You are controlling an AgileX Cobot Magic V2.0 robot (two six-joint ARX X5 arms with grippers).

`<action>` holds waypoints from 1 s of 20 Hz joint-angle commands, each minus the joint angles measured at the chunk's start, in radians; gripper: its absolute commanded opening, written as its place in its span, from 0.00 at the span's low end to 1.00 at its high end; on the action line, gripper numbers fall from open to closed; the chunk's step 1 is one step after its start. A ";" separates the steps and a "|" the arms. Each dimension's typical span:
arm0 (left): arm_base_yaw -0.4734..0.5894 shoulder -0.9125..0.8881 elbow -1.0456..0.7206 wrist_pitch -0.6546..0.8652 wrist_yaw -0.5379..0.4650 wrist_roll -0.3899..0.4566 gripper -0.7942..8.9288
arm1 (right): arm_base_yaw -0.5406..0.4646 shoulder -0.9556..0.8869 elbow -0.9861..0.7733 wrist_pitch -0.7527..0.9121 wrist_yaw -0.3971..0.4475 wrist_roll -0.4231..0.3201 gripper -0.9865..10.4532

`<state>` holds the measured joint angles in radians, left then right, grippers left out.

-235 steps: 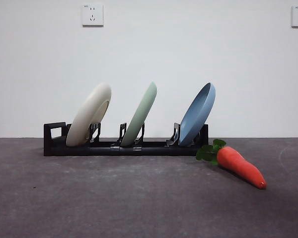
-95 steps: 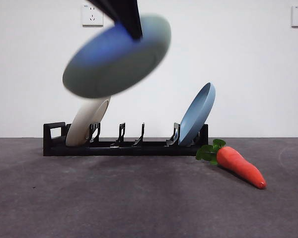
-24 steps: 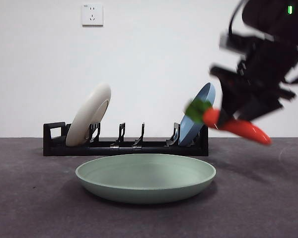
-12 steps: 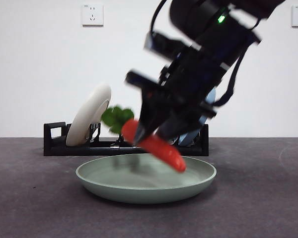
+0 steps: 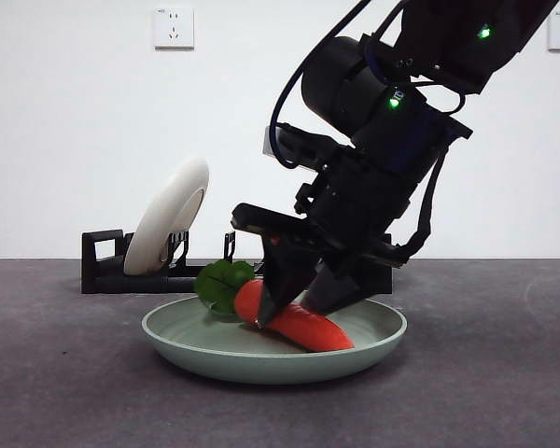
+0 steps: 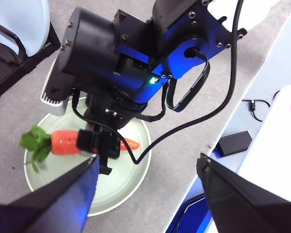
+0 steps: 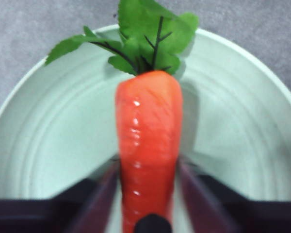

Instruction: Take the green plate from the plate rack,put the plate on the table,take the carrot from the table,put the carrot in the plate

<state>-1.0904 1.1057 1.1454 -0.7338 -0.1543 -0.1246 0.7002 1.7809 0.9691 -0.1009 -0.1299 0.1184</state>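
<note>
Carrot [image 5: 297, 319] in green plate [image 5: 215, 359], tool letting go.

Right arm low and letting go, left arm waiting high.

The right gripper [image 5: 297, 301] reaches down at a slant from the upper right of the front view, wrist bent, jaws pointing down and opening around the carrot [image 5: 294, 315], one jaw on each side of it. The left gripper [image 6: 145, 189] hangs above, looking down on the right arm, its jaws spread wide apart and holding nothing.
</note>
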 commanded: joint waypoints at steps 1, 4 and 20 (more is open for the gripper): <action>-0.002 -0.002 -0.006 -0.002 0.000 -0.007 0.44 | 0.003 -0.029 -0.004 0.003 0.001 0.011 0.50; -0.002 -0.002 -0.006 -0.011 0.000 -0.006 0.44 | 0.003 -0.131 -0.004 -0.036 0.000 0.016 0.50; -0.001 -0.002 -0.006 -0.129 0.003 -0.004 0.44 | 0.003 -0.726 -0.004 -0.853 -0.082 0.012 0.50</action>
<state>-1.0904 1.1057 1.1454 -0.8642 -0.1535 -0.1246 0.7010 1.0599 0.9688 -0.9527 -0.2092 0.1246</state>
